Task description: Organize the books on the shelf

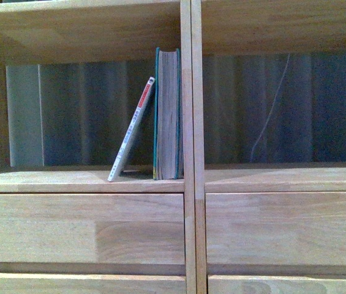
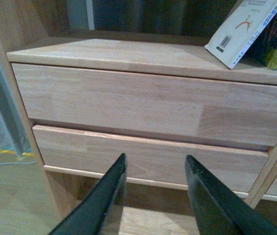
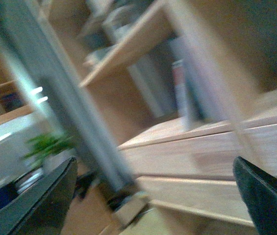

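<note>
Both claws hang released and empty, left gripper [image 2: 155, 181], right gripper [image 3: 153, 196]; thin white paperback [image 1: 132, 129], light and floppy, leans at 1 o'clock against stiff, heavier teal book [image 1: 168, 114] in light-wood shelf [image 1: 68, 177]—pinch its free top corner.

paperback spine [image 1: 134, 127]: red/white w/ dark lettering, too small to read in front view
paperback cover [image 2: 244, 29]: barcode block near lower corner, digits unreadable; few lines of small print at top edge, illegible; orange figure graphic, no legible txt
teal book [image 1: 168, 115]: page edges face cam, no txt visible
drawer fronts [image 2: 148, 105]: plain wood, no labels/nos.
right wrist view: motion blur, nothing readable
net: no legible txt, brand or number anywhere
</note>
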You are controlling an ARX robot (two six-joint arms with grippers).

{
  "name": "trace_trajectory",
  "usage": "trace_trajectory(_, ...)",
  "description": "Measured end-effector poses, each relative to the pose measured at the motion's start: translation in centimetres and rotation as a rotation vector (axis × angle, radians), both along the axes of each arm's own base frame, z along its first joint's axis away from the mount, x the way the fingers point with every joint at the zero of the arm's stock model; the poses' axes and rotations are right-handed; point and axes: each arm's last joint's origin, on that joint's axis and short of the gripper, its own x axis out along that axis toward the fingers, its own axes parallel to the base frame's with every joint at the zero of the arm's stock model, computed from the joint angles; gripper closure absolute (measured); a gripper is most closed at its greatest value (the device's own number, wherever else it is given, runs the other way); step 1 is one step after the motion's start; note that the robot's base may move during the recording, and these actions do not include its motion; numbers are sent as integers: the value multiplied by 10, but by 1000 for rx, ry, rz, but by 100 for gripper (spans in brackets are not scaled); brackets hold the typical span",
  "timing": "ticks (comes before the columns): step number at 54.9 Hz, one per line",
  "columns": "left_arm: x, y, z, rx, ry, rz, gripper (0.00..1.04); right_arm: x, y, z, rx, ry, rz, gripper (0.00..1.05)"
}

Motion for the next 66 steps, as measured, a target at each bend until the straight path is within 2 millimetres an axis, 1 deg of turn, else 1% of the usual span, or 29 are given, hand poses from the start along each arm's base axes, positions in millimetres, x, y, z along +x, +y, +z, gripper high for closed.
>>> trace_trajectory(1,-1,0,-2,0,0,1,69,0,0,-1,0,22,-32,21)
trace_trajectory(2,-3,0,-5,0,-1,2,73,-1,1,-4,-44,59,-100,25)
trace_trajectory(4,-8,0,-12,2,-4,4,80,-2,0,-17,-175,137,-221,31)
trace_trajectory(5,-9,0,-13,2,-5,3,82,-3,0,-20,-188,159,-242,33)
trace_trajectory(8,-15,0,-21,3,-9,1,92,-2,-2,-40,-356,222,-342,43)
trace_trajectory(9,-16,0,-22,3,-10,1,94,-2,-2,-42,-378,224,-350,45)
trace_trajectory(11,-19,0,-28,3,-8,2,101,0,-2,-52,-454,235,-368,52)
trace_trajectory(13,-22,0,-32,3,-5,2,102,0,-2,-58,-491,239,-368,57)
trace_trajectory(17,-28,0,-43,4,1,2,102,-1,-1,-70,-547,226,-371,72)
trace_trajectory(18,-29,0,-44,4,0,2,102,-1,-1,-71,-554,224,-372,73)
trace_trajectory(27,-40,0,-59,5,-2,2,102,-1,-1,-89,-586,214,-378,103)
trace_trajectory(33,-46,0,-66,5,-8,3,102,-1,-2,-99,-598,214,-379,102)
trace_trajectory(48,-58,0,-79,6,-9,3,102,-1,-2,-116,-599,213,-379,102)
trace_trajectory(66,-69,0,-88,6,-9,3,102,-2,-2,-126,-598,209,-380,102)
